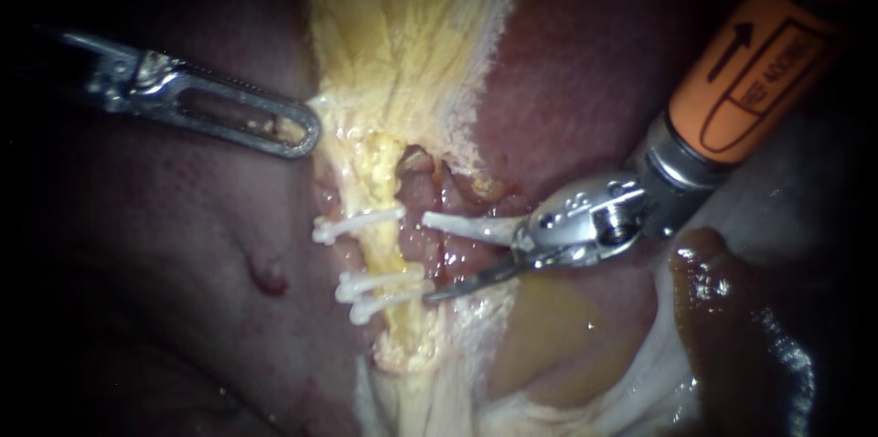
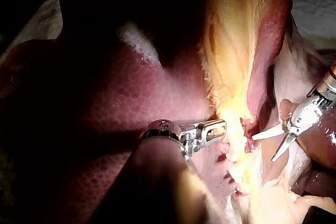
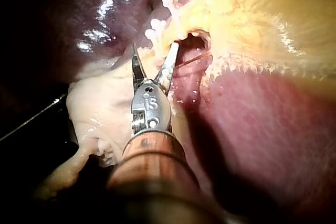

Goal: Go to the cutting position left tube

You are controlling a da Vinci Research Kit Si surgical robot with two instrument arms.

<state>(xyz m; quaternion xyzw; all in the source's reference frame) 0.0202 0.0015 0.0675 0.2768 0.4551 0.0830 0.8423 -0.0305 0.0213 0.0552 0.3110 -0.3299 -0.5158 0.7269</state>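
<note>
Your right instrument (image 1: 428, 256) has its jaws open, tips just beside the clipped tube (image 1: 389, 250); your left instrument (image 1: 306, 131) is at the edge of the yellow tissue (image 1: 402, 35).

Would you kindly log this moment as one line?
right instrument: blades open, tips beside clipped tube, level with gap between clips | left instrument: at yellow tissue edge | tube uncut
</note>
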